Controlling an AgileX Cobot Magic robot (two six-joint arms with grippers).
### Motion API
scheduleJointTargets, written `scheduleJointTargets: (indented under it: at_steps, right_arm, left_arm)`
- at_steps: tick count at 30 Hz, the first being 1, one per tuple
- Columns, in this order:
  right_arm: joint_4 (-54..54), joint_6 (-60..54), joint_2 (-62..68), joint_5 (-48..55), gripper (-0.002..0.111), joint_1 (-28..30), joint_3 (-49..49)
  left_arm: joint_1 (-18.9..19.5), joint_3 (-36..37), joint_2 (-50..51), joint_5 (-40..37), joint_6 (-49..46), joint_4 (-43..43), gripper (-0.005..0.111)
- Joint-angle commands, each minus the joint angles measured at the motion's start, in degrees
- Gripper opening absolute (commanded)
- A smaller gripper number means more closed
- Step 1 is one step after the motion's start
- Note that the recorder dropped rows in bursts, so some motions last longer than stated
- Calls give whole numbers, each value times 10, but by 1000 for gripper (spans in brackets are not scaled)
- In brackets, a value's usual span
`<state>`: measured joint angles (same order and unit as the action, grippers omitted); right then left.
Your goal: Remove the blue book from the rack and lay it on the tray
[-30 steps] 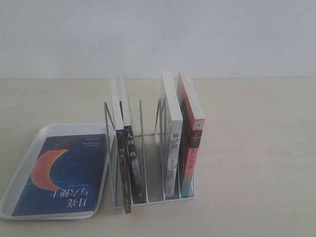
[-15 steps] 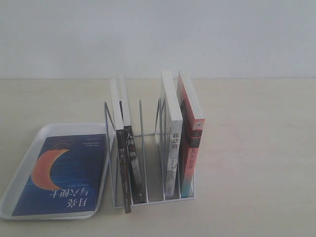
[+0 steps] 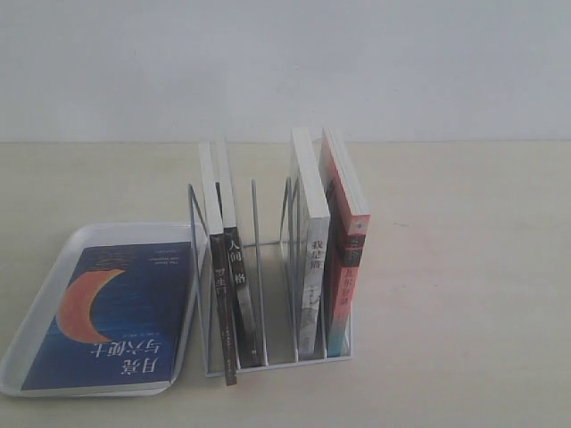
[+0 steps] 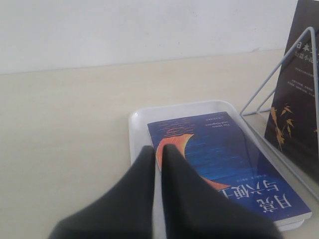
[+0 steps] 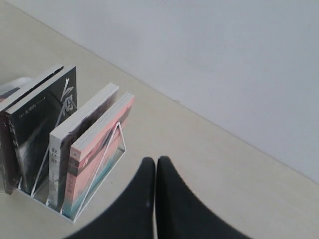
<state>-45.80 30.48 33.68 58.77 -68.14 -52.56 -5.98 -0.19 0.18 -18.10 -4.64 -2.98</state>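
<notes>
A pale beige tabletop (image 3: 464, 267) with a smooth, matte surface fills the lower two thirds of the exterior view and runs back to a plain wall (image 3: 285, 62), meeting it in a straight horizontal line. The wall is off-white with a faint grey-blue cast, much the same in all three views. The light is soft and even, casting only weak, blurred shadows on the tabletop.
</notes>
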Motion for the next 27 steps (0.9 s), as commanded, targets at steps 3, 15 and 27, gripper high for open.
scheduleJointTargets:
  at_steps: [3, 15, 27]
  right_arm:
    - [-15, -4, -21, -97, 0, 116, 35]
    - [-8, 62, -163, -607, 0, 546, 324]
    - [-10, 136, -201, -635, 0, 671, 440]
  left_arm:
    - [2, 2, -2, 1, 4, 0, 5]
    - [2, 2, -2, 1, 4, 0, 5]
    - [2, 2, -2, 1, 4, 0, 5]
